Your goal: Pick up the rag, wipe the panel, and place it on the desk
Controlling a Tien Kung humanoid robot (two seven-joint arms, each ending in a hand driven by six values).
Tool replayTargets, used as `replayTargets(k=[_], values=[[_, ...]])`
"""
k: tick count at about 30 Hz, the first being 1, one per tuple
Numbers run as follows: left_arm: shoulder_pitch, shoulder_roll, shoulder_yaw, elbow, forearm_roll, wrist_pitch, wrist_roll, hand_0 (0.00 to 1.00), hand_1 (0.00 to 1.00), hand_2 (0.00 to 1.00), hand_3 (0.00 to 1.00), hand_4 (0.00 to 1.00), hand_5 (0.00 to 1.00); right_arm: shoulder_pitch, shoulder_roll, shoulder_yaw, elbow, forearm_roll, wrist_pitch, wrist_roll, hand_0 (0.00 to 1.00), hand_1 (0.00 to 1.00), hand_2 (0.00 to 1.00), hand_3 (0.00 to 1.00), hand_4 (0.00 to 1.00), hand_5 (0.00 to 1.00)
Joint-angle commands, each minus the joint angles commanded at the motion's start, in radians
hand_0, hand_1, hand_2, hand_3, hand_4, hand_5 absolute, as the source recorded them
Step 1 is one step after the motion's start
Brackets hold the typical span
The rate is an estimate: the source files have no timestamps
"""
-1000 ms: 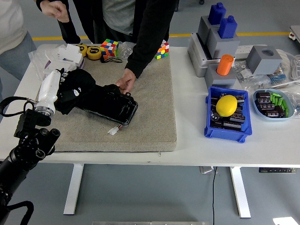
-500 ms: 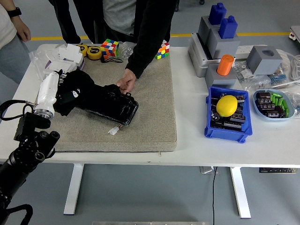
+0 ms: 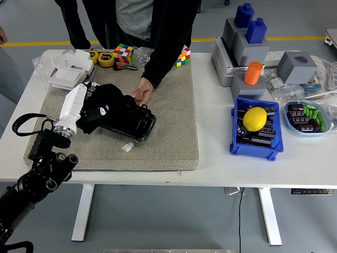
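- Table [image 3: 221, 168] edge is nearest you, with a tan mat [image 3: 158, 142] covering its left half.
- Your left arm [image 3: 39, 174] comes up from the lower left corner onto the mat.
- Your left hand [image 3: 78, 105] is white, its fingers closed on the black rag [image 3: 105, 108], which it presses against the left end of the panel [image 3: 134, 124].
- You see the glossy black panel lying at a slant on the mat, the rag bunched over its upper left part.
- Look just right of the rag: a person's hand [image 3: 142, 94] touches the panel's far edge.
- To your right, well apart from the mat, a blue bin [image 3: 253, 145] holds a yellow lemon [image 3: 254, 118].
- Farther back, two cubes [image 3: 122, 52] sit near the mat's far edge.
- Your right arm does not show.
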Motion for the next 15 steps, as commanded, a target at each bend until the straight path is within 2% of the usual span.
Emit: replayTargets(k=[6, 15], values=[[0.023, 0.016, 0.093, -0.091, -0.021, 0.001, 0.011, 0.234, 0.3, 0.339, 0.55, 0.664, 0.002, 0.0, 0.0, -0.001, 0.002, 0.0, 0.001, 0.0, 0.588, 0.564, 0.481, 0.521, 0.903, 0.361], [0.043, 0.026, 0.197, -0.171, -0.044, 0.004, 0.012, 0.234, 0.297, 0.339, 0.549, 0.665, 0.002, 0.001, 0.0, -0.007, 0.007, 0.005, 0.001, 0.001, 0.589, 0.564, 0.481, 0.521, 0.904, 0.361]])
